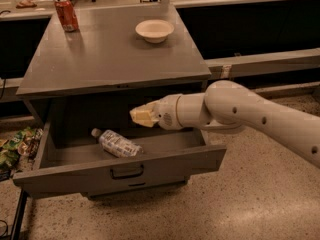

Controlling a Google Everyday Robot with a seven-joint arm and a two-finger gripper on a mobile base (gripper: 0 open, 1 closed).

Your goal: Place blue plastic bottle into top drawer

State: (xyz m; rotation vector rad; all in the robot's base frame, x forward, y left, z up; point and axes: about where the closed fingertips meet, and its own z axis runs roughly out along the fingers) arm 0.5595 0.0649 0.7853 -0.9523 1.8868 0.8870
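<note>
Camera view: gripper (139,116) above top drawer (75,176)

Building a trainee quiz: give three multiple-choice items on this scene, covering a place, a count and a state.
1. Where is the small clear plastic bottle with the white cap? A) on the floor B) in the wide grey metal top drawer C) on a chair
2. How many things stand on the grey cabinet top? A) one B) two C) four
3. The top drawer is A) pulled open B) shut C) removed
Key: 1 B, it lies inside, the gripper hovering above it, apart. 2 B, red soda can and white bowl. 3 A, its inside shows.
</note>
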